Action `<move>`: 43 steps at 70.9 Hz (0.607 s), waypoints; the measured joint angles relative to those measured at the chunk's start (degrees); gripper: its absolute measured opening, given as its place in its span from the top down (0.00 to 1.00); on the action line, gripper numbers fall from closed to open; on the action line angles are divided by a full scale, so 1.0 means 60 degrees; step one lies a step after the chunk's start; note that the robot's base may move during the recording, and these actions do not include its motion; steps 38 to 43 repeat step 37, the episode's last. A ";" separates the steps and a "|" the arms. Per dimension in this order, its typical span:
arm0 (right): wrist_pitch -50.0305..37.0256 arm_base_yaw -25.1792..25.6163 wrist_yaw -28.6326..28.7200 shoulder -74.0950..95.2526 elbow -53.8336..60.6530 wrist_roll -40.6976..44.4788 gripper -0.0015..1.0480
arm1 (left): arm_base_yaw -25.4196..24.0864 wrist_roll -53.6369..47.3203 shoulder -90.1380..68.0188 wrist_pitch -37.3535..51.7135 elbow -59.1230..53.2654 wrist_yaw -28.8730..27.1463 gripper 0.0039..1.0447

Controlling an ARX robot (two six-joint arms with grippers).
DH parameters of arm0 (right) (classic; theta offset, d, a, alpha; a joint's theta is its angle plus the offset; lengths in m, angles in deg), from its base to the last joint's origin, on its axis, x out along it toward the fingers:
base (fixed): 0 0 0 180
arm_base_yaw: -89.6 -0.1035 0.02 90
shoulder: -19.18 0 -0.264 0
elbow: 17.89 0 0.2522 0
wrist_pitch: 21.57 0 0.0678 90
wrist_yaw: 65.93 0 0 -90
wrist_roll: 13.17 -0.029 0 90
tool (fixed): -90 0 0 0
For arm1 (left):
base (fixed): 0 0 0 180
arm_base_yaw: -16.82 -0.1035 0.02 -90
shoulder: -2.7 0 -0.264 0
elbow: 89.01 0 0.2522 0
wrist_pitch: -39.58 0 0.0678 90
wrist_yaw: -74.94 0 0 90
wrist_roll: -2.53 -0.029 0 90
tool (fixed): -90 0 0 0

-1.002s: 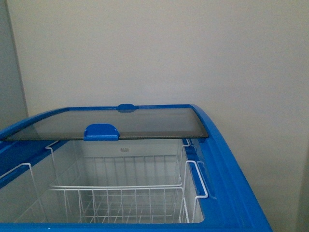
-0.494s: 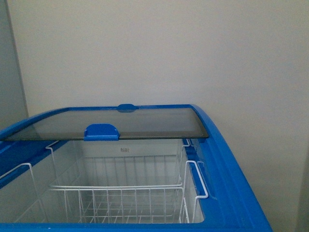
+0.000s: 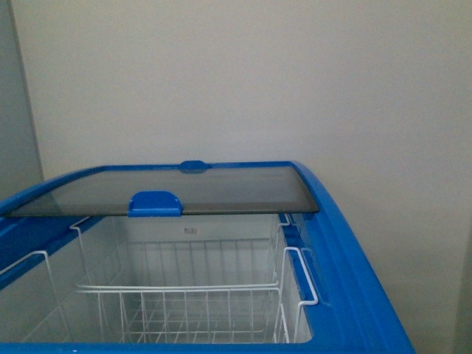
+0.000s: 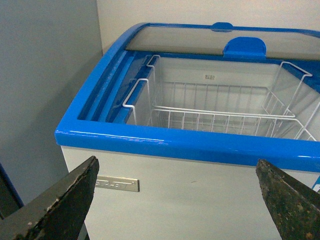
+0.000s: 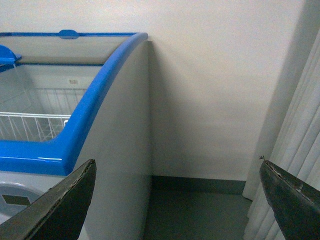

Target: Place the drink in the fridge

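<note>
Trouble looms because both the left gripper [image 4: 175,200] and right gripper [image 5: 175,200] hang spread and empty before the open fridge [image 3: 354,251], no drink in view, so nothing reaches its wire basket [image 3: 177,295].

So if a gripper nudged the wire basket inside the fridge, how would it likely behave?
The wire basket would probably feel light, since it is thin white wire. It hooks over the fridge rim, so it would likely slide or rattle, not tip. Thin wires may flex slightly.

We note fridge [image 4: 190,145] rim glossy blue plastic, lid [image 3: 221,188] smoked glass, basket [image 3: 184,295] white-coated wire, fingers [image 4: 55,210] rough matt
</note>
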 joint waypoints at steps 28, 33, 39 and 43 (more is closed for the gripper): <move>0.0000 0.0000 0.0000 0.0000 0.0000 0.0000 0.07 | 0.0000 0.0000 0.0000 0.0000 0.0000 -0.0004 0.08; 0.0000 0.0000 0.0000 0.0000 0.0000 -0.0004 0.07 | 0.0000 0.0000 0.0000 0.0000 0.0000 0.0000 0.08; 0.0000 0.0000 0.0000 0.0000 0.0000 -0.0004 0.07 | 0.0000 0.0000 0.0000 0.0000 0.0000 0.0000 0.08; 0.0000 0.0000 0.0000 0.0000 0.0000 -0.0004 0.07 | 0.0000 0.0000 0.0000 0.0000 0.0000 0.0000 0.08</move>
